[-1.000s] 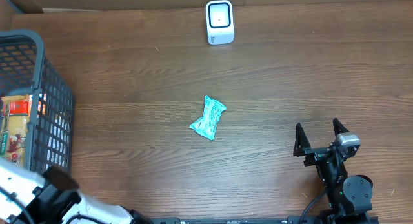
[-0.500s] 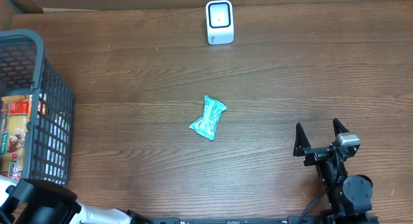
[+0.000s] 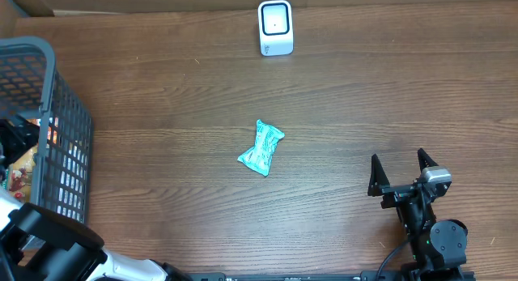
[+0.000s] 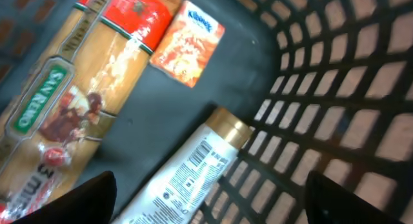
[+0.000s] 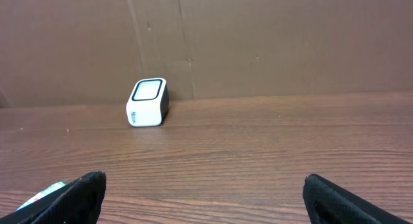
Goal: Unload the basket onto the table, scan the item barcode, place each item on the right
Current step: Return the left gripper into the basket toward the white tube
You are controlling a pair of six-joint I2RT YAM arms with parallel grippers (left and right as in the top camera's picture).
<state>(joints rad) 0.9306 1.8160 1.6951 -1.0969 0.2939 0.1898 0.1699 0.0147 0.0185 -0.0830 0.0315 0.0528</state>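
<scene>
Looking down from overhead, the wooden table (image 3: 340,95) carries a white scanner (image 3: 275,27) at the middle of its far edge, a dark mesh basket (image 3: 69,111) at its left edge, and a teal packet (image 3: 261,148) lying flat near the centre, touched by neither arm. The packet's long axis runs diagonally, one crimped end toward the far edge and slightly right, the other toward the near left corner; any barcode on it is too small to make out. The left wrist camera best shows the basket's contents: a long pasta pack (image 4: 77,101), a small orange tissue pack (image 4: 188,43) and a white tube (image 4: 187,175) with a printed barcode facing up. The tube's gold cap (image 4: 227,127) lies beside the mesh wall, and its other end is cut off by the frame. The left gripper (image 4: 213,198) hangs over these with jaws wide, holding nothing; its tips are dark blurs. The right gripper (image 3: 399,177) sits near the near right corner, spread fully and empty, facing the scanner. Its camera catches just a teal sliver of the packet.
</scene>
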